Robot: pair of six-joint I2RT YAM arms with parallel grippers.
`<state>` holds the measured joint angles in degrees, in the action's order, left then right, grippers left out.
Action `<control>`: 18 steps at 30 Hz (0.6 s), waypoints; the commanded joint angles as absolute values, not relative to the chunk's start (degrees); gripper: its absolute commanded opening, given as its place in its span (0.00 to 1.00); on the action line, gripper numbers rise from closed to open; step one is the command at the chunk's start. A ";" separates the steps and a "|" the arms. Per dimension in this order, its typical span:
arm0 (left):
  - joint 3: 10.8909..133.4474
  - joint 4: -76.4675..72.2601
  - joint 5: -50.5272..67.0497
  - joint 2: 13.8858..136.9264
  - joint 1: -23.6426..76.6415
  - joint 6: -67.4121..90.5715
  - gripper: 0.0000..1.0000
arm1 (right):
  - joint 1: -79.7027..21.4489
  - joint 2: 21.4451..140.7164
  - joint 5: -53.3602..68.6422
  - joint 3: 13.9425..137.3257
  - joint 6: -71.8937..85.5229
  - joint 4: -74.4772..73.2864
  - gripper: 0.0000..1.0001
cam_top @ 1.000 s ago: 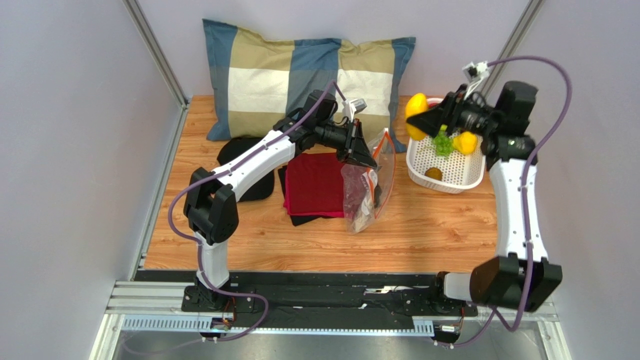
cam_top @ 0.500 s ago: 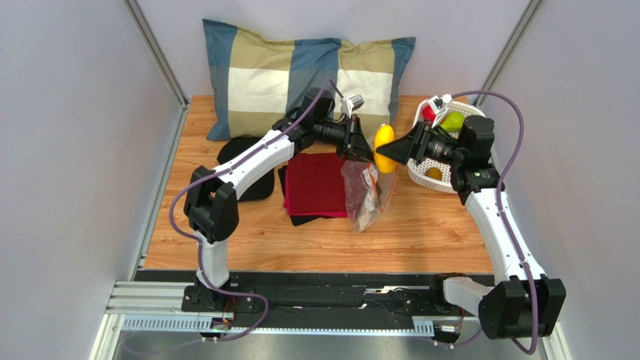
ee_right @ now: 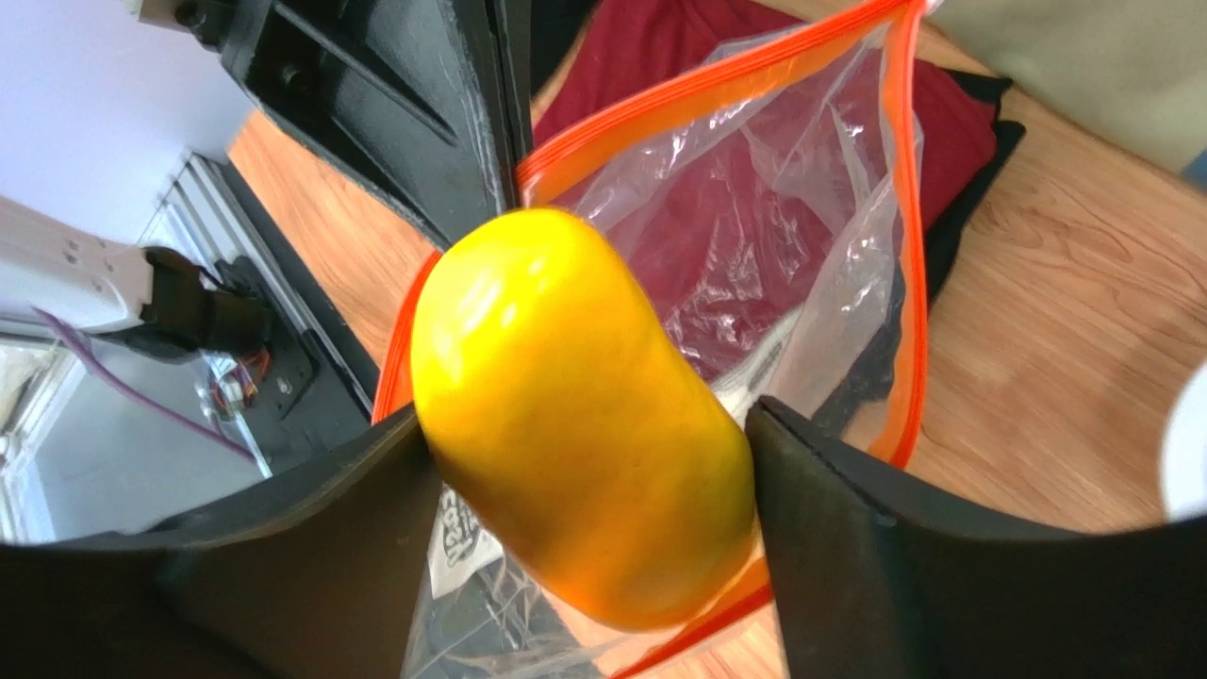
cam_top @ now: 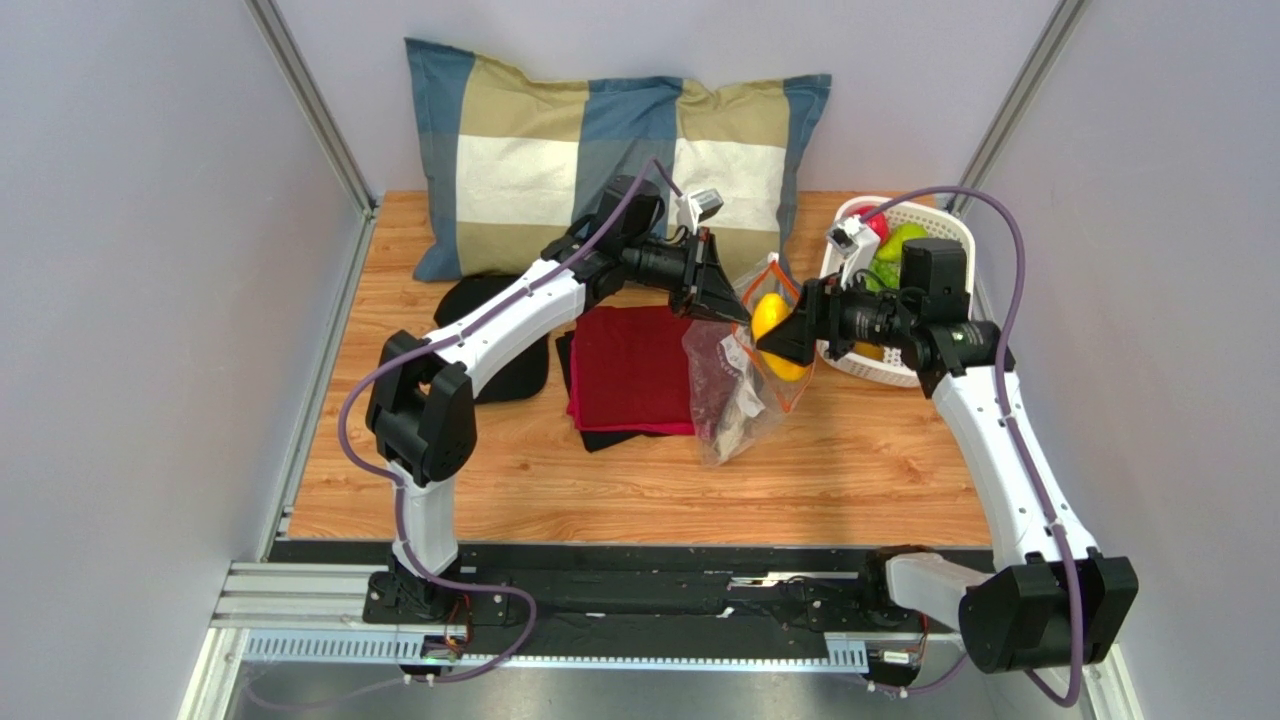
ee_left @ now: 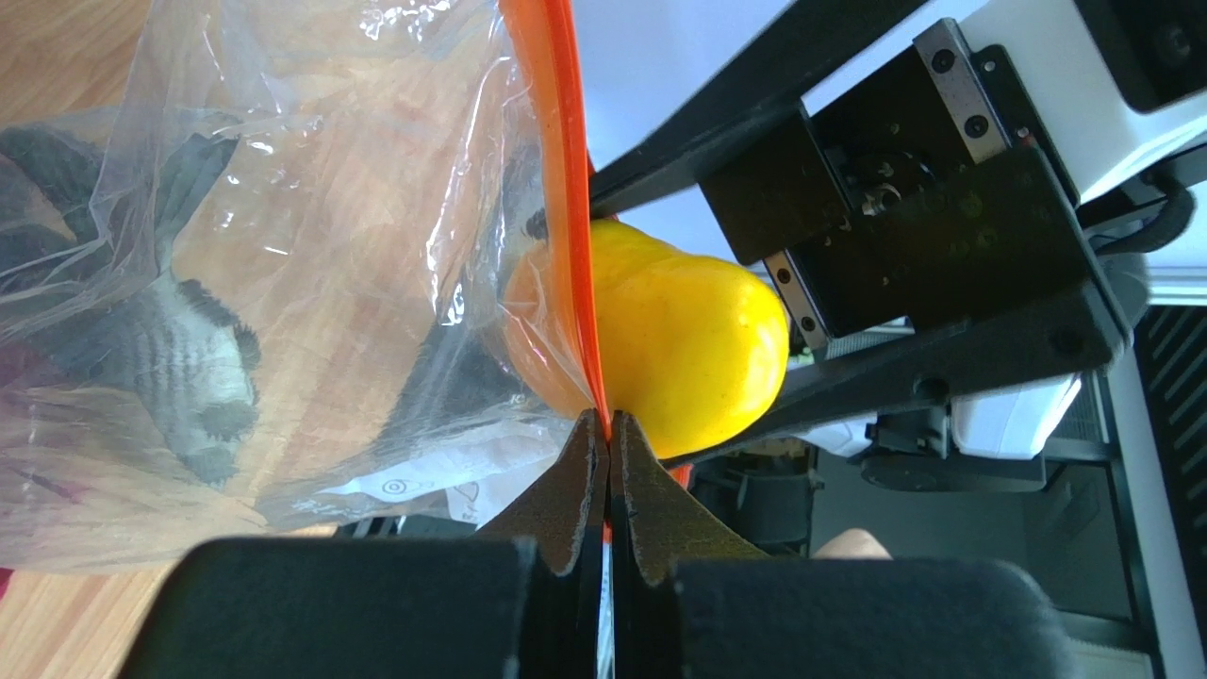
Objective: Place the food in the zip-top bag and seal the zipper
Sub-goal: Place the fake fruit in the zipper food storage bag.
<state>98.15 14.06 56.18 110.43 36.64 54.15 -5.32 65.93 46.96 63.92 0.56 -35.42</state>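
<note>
My left gripper [cam_top: 736, 308] is shut on the orange-red zipper [ee_left: 567, 212] and holds the clear zip-top bag [cam_top: 729, 398] up, its mouth gaping toward the right. My right gripper [cam_top: 778, 342] is shut on a yellow oval toy fruit [cam_top: 769, 318], part of the food. In the right wrist view the fruit [ee_right: 581, 410] sits between both fingers at the bag's mouth, ringed by the zipper [ee_right: 914, 241]. The left wrist view shows the fruit [ee_left: 694, 340] right beside the strip, above my pinched fingertips [ee_left: 609, 425]. More food, green [cam_top: 899, 240] and red [cam_top: 860, 225], lies in the basket.
A white perforated basket [cam_top: 902, 368] stands at the back right behind my right wrist. A dark red cloth [cam_top: 631, 368] on black cloth [cam_top: 496, 323] lies under my left arm. A checked pillow [cam_top: 601, 135] leans on the back wall.
My right arm has carried the yellow fruit from above the basket leftward and down to the bag's mouth. The left gripper has kept hold of the zipper in place.
</note>
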 commanded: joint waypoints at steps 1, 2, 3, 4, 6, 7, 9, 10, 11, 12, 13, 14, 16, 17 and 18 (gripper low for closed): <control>98.96 11.95 57.39 108.90 36.91 54.40 0.00 | -6.42 69.16 44.21 71.44 -8.35 -48.50 0.85; 99.05 12.13 57.39 108.90 36.91 54.32 0.00 | -6.33 69.95 44.99 72.50 -7.91 -49.82 0.89; 99.05 12.13 57.39 108.90 36.91 54.23 0.00 | -6.33 70.13 45.35 74.51 -6.78 -50.01 0.90; 99.05 12.22 57.31 108.90 36.91 54.14 0.00 | -6.15 70.14 45.87 75.31 -5.98 -49.75 0.91; 99.05 12.57 57.30 108.90 36.83 53.97 0.00 | -5.80 70.57 46.84 78.12 -4.23 -49.22 0.93; 99.05 12.83 57.30 108.98 36.91 53.79 0.00 | -5.54 70.92 46.93 79.35 -3.96 -48.96 0.94; 98.96 13.01 57.39 109.07 36.91 53.62 0.00 | -3.35 72.68 47.28 82.68 -3.69 -48.96 0.94; 98.96 13.18 57.39 108.90 36.83 53.44 0.00 | -2.21 73.38 47.55 83.84 -3.78 -48.69 0.94; 98.96 13.27 57.31 108.90 36.83 53.26 0.00 | -0.54 75.39 46.94 84.80 -3.78 -48.08 0.94; 98.96 13.45 57.04 108.81 36.91 53.17 0.00 | 2.26 76.54 46.32 85.95 -3.78 -47.90 0.94; 99.05 13.45 56.87 108.90 36.83 53.17 0.00 | 3.68 77.94 45.80 88.13 -4.48 -47.73 0.93; 99.14 13.71 56.78 108.90 36.91 52.74 0.00 | 6.39 79.70 44.66 89.46 -5.61 -47.81 0.92; 99.23 13.80 56.43 108.90 36.91 52.56 0.00 | 8.51 84.88 41.68 92.62 -9.73 -47.64 0.92; 99.32 13.80 56.16 108.90 36.91 52.47 0.00 | 9.57 86.82 38.18 93.77 -11.15 -47.38 0.91; 99.32 13.97 56.08 108.81 36.91 52.30 0.00 | 11.41 91.01 36.23 94.82 -12.64 -47.37 0.91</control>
<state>98.15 14.37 56.21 110.43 36.71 53.63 7.07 81.97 44.51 90.48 -6.24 -48.47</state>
